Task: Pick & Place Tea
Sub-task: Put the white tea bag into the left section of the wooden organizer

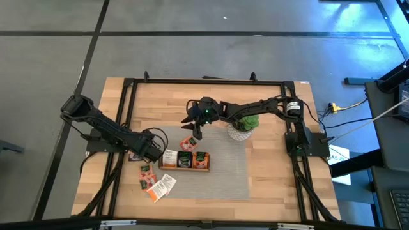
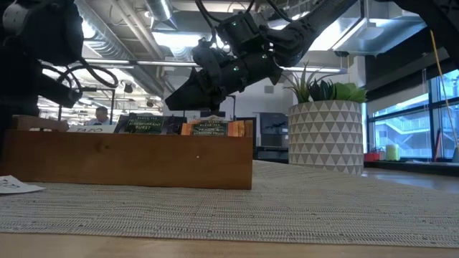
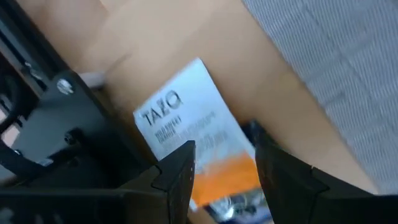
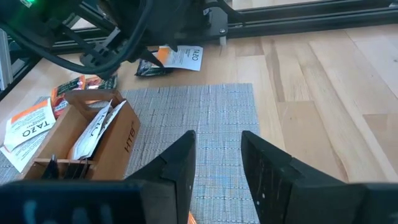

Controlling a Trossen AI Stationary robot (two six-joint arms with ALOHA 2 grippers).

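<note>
With open left gripper (image 3: 224, 171) straddling white-and-orange paper sachet (image 3: 186, 118), pick underway, next closing; right gripper (image 4: 217, 165) hovers part-open, empty.

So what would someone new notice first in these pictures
Probably the wooden tray of tea packets near the middle of the table, with the right gripper hanging just behind it. Next, the left gripper, open over a white-and-orange tea packet left of the tray, and the potted plant beside the right arm.
</note>
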